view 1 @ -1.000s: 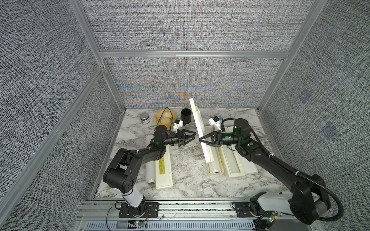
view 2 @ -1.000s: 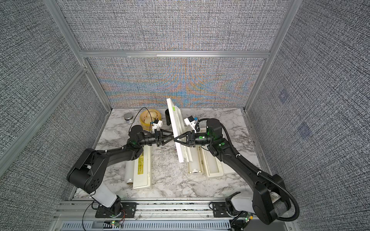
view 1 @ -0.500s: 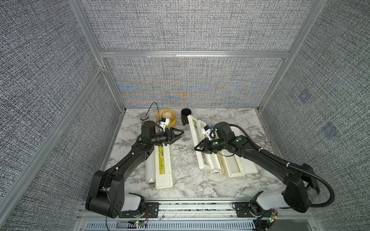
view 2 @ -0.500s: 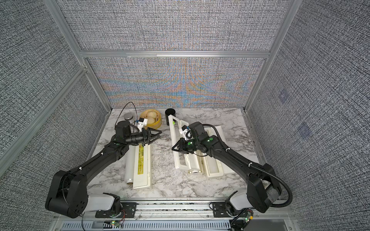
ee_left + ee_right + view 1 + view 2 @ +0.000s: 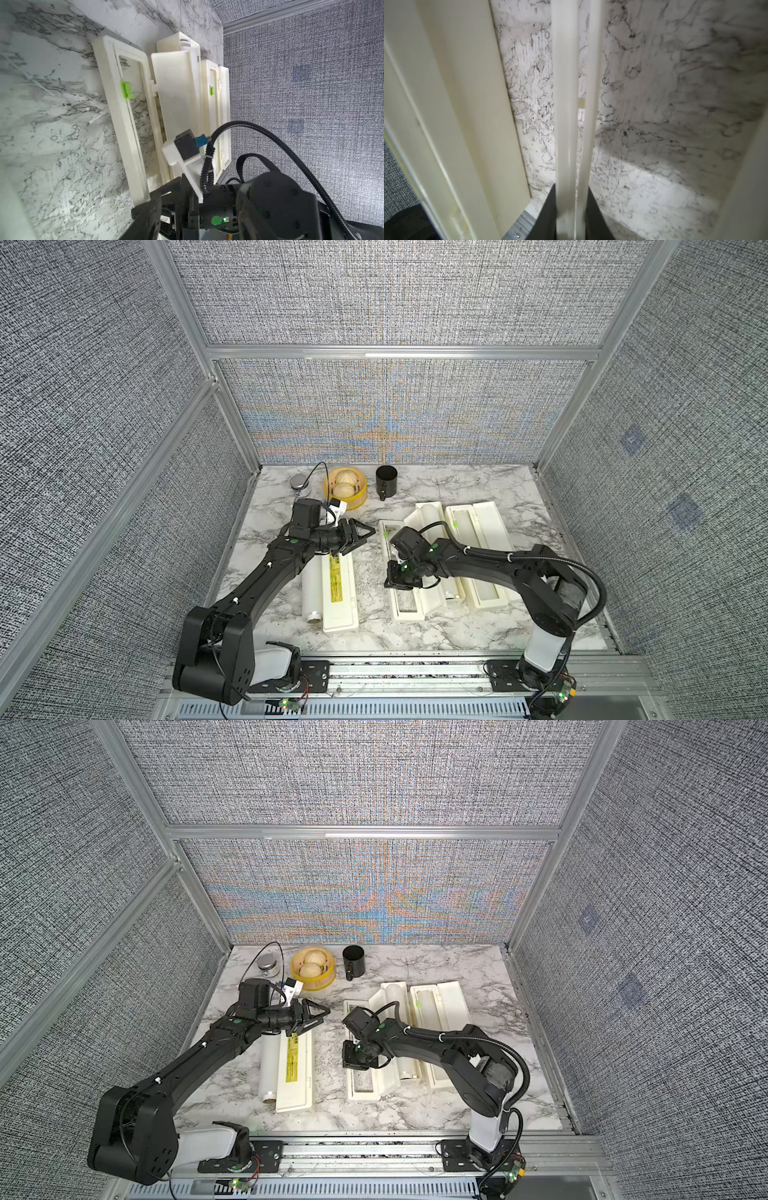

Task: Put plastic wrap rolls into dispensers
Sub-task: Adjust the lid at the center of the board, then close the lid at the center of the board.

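Your right fingers (image 5: 548, 216) are clamped on the rail of the open dispenser lid (image 5: 407, 616). Your left fingers (image 5: 354, 548) are spread, empty, over the table to the right of the closed dispenser (image 5: 338, 601); a roll (image 5: 311, 593) lies at its nine o'clock.

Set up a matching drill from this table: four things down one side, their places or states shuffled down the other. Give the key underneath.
Things
1. black mug
2. loose roll
3. right gripper
4. steamer basket

Places or states
A. shut on the open dispenser lid
B. holds two pale buns
C. lies alongside the closed dispenser
D. stands upright at the back, handle toward the front

Pairs: 1-D, 2-C, 3-A, 4-B
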